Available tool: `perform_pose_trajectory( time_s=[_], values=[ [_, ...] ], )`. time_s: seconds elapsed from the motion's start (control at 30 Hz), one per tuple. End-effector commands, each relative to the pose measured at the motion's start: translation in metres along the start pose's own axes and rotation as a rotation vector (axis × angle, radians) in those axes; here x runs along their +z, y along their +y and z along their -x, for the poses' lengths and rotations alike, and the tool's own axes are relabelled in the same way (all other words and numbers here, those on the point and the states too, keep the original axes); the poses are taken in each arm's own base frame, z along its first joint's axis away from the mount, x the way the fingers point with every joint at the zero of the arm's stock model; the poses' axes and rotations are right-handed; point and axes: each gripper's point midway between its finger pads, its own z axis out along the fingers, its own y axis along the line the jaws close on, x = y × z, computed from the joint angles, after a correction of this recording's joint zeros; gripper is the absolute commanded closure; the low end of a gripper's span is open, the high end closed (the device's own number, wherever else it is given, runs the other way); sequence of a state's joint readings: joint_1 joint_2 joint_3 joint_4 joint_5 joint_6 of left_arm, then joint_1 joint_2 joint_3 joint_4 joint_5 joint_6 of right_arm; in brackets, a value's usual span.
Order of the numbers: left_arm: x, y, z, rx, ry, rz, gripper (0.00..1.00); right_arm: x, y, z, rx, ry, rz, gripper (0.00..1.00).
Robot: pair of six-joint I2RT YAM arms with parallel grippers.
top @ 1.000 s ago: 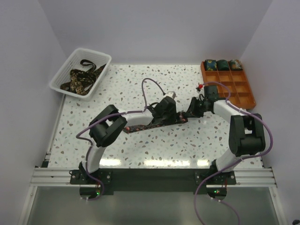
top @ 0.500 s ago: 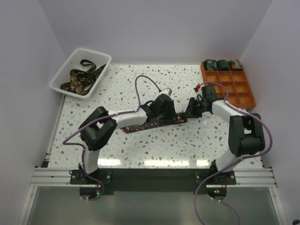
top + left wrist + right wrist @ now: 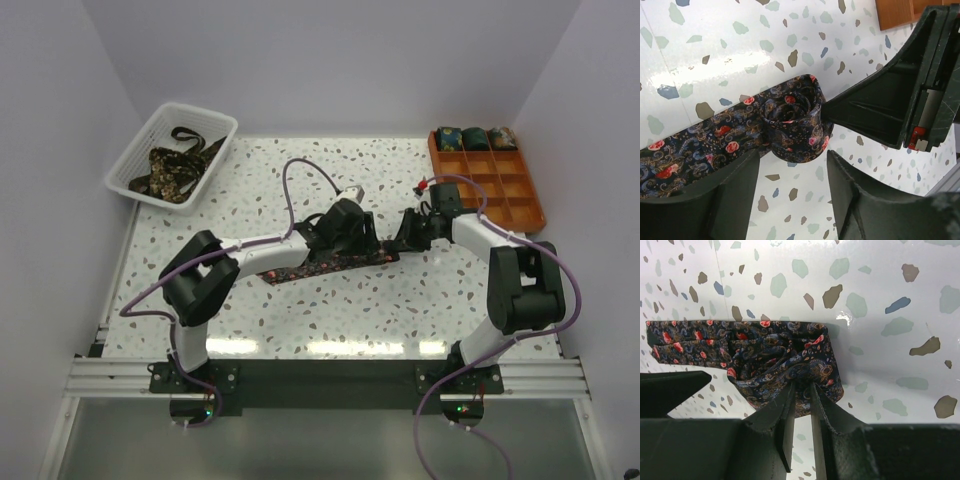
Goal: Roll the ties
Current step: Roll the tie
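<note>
Starting at the far left corner of the desk (image 3: 330,310), a white mesh basket (image 3: 135,150) holds the loose ties (image 3: 170,170) in a heap, most likely the stock waiting to be rolled.

One tie (image 3: 300,268) lies flat near the middle of the desk, running from lower left up toward the right. It is stretched out straight, which seems meant to give the rolling a clean line. Its right end is already wound into a small roll (image 3: 792,125), while the long remainder is unrolled, so the work on this tie looks barely begun.

The left hand (image 3: 792,167) hangs low over that wound end with its jaws spread. One finger sits on either side of the roll, and neither clearly presses it. That stance suggests a release or a fresh approach rather than a grip.

Just to the right, the right hand (image 3: 801,390) meets the roll from the opposite side. Its fingers (image 3: 772,412) are nearly pressed together and pinch a fold of the fabric at the roll's edge. This pinch appears to be what stops the wound part from springing loose while the left hand is free.

At the far right an orange tray (image 3: 512,188) stands by the wall. Three rolled ties (image 3: 474,138) sit in its back row of compartments and the nearer compartments are bare, presumably for the rolls to come.
</note>
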State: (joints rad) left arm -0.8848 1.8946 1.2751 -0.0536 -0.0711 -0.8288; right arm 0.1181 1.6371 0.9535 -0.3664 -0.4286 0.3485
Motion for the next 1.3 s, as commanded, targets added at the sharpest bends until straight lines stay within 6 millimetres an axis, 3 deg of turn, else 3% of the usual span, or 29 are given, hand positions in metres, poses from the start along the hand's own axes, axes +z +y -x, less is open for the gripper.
perform_pose_trajectory(
  time_s=[0.0,0.07,0.17,0.37,0.7,0.97,1.27],
  values=[
    [-0.005,-0.009,0.009,-0.014,-0.032,-0.016,0.37,-0.008,0.01,0.017,-0.023,-0.058,0.004,0.77],
    [-0.002,-0.006,0.007,-0.028,-0.029,-0.008,0.27,-0.009,0.01,0.018,-0.024,-0.063,0.003,0.77],
    [0.003,-0.01,0.004,-0.039,-0.021,-0.028,0.23,-0.008,0.009,0.018,-0.023,-0.064,0.004,0.76],
    [0.018,-0.023,0.0,-0.066,-0.003,-0.092,0.3,-0.008,0.008,0.019,-0.019,-0.071,-0.007,0.76],
    [0.041,-0.021,-0.012,-0.065,0.034,-0.076,0.33,-0.01,0.007,0.021,-0.02,-0.079,-0.018,0.76],
    [0.05,-0.043,-0.013,-0.086,0.041,-0.17,0.36,-0.013,0.004,0.026,-0.013,-0.107,-0.04,0.76],
    [0.053,-0.066,-0.01,-0.134,0.028,-0.285,0.43,-0.03,-0.023,0.045,0.029,-0.214,-0.168,0.75]
  ],
)
